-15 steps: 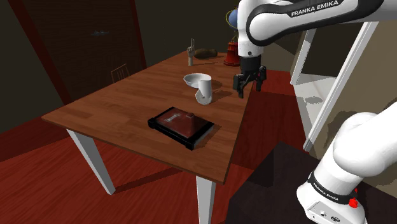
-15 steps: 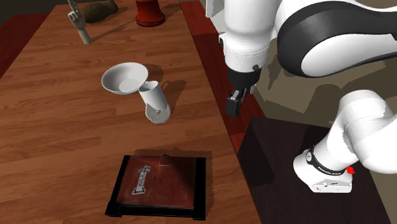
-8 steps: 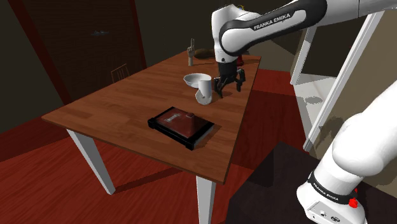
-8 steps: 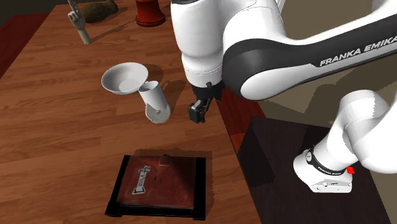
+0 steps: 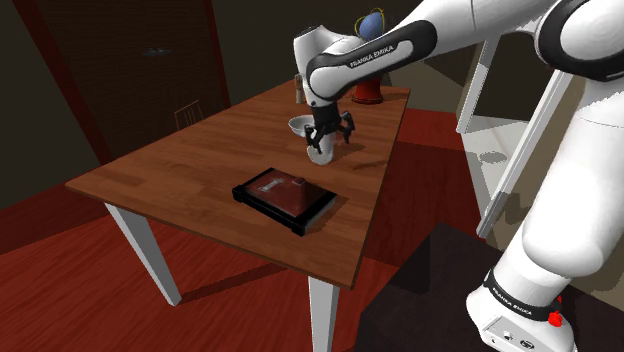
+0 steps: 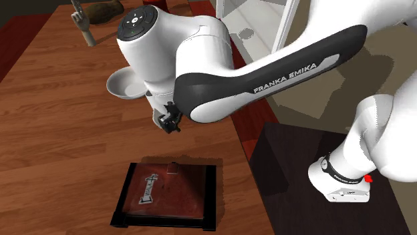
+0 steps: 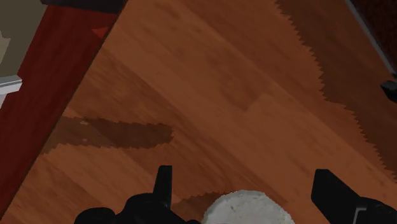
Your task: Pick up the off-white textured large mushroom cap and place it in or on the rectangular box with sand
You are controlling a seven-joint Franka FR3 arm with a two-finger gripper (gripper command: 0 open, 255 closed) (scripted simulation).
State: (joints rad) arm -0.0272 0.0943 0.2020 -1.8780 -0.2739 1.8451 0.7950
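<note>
1. My white arm (image 5: 372, 58) reaches out from its dark stand (image 5: 425, 300) and over the brown wooden tabletop (image 5: 170, 175).
2. The end effector (image 5: 328, 137) is black and points down at the tabletop. It hangs right above the white mushroom (image 5: 318, 154).
3. The mushroom lies tipped on its side on the tabletop, nearer the edge on the stand's side. Beside it is a white bowl. In the second exterior view the cap peeks out from behind the arm, and the arm hides the rest of the mushroom.
4. In the wrist view the two black fingers (image 7: 163, 186) stand wide apart. A round, bumpy white part of the mushroom sits low between them. I see bare wood between that white part and each fingertip, so the end effector holds nothing.
5. The box (image 5: 283, 196) is flat, with a black frame and a red-brown inside. A small pale mark and a small grey lump sit on the red-brown part.
6. The box lies on the same tabletop, apart from the mushroom. In the second exterior view it is below the end effector, near the lower edge of the picture.
7. At the far end of the tabletop stands a red thing (image 5: 368, 92). A little wooden hand (image 6: 83, 25) stands there too, with a dark lump (image 6: 103, 10) just beside it.
8. The floor (image 5: 60, 300) under the tabletop is dark red.
</note>
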